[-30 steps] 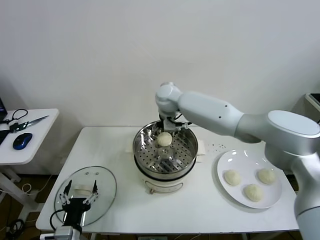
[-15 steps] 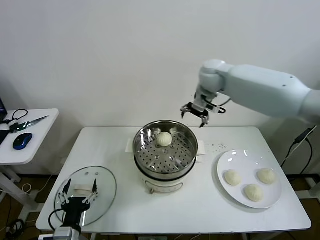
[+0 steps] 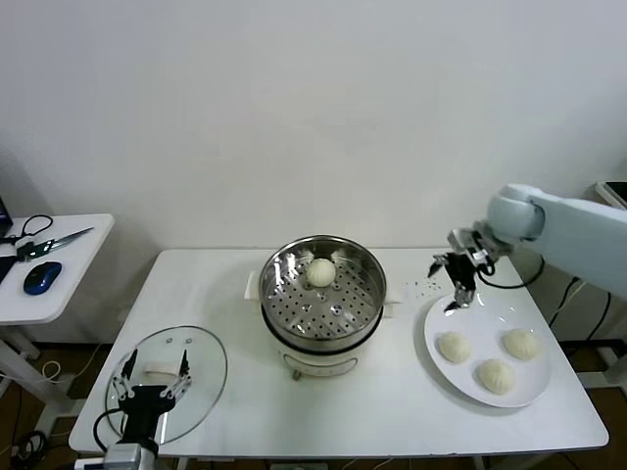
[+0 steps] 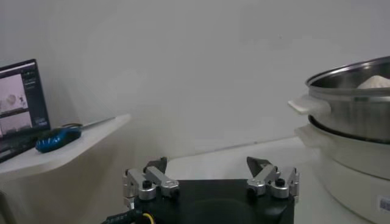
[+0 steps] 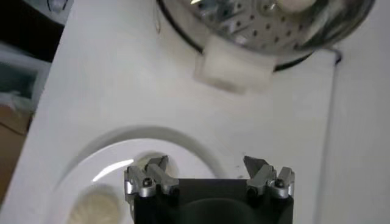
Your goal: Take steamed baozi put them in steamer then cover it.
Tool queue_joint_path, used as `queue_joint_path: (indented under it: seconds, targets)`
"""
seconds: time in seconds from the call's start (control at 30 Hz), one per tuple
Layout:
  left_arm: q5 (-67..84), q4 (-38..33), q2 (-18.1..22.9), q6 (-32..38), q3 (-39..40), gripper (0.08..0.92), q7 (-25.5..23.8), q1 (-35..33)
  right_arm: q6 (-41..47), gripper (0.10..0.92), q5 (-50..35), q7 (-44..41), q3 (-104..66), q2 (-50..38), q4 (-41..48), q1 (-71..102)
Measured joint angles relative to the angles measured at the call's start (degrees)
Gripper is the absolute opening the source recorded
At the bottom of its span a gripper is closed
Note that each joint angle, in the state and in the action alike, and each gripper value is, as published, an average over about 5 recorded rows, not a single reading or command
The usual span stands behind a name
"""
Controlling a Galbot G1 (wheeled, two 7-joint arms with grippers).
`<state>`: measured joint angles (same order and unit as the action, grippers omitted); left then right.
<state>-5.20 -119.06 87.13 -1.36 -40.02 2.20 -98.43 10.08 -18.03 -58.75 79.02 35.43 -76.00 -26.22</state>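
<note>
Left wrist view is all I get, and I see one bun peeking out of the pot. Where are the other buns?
Observer: Three baozi lie on a white plate, right of the steamer.
Operator: Is the other arm grabbing one?
Observer: Not yet. The right tool hangs open and empty over the plate's rim.
Operator: Where's the lid?
Observer: The cover lies flat on the table, at its front left corner, under the open left tool.
</note>
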Motion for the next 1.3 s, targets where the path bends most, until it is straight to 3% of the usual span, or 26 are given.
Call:
queue_joint_path:
  seconds: [0.37,0.83,1.1,1.3]
  targets:
    - [-0.6,0.7,0.0,-0.1,0.0,0.823,0.1,0.2,3.0,0.823,6.2,0.8,-10.9,-1.5,3.6,14.7]
    - [-0.8,1.1,0.0,0.0,-0.1,0.823,0.1,0.0,3.9,0.823,8.9,0.7,-17.1,1.8,8.6,21.4]
    - [-0.9,1.2,0.0,0.0,0.2,0.823,0.1,0.0,4.0,0.714,9.3,0.3,-18.4,2.3,9.5,22.6]
    - [-1.0,1.2,0.0,0.1,0.4,0.823,0.1,-0.1,4.1,0.704,8.9,0.2,-18.8,1.8,9.3,22.5]
